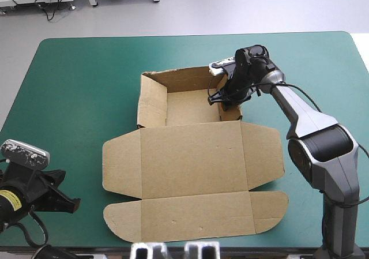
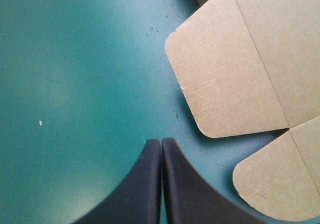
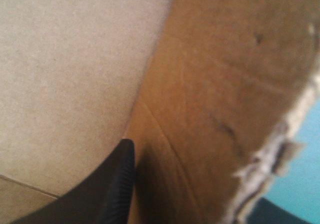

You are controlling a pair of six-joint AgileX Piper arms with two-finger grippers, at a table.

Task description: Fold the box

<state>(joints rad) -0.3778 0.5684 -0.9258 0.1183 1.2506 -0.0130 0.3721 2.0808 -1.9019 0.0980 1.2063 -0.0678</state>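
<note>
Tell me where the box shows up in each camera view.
High view: box at the middle of the teal-green cover.
Left wrist view: its rounded flaps beside the left gripper.
Right wrist view: its wall, between the right gripper's open jaws.
Shared landmark: the teal-green cover.

Brown box [image 1: 190, 178] sits mid-table, half built: tray walls standing at its 12 o'clock end, ragged rim on the far wall, lid panels flat toward 6 o'clock, rounded flaps spread at 3 and 9.
</note>
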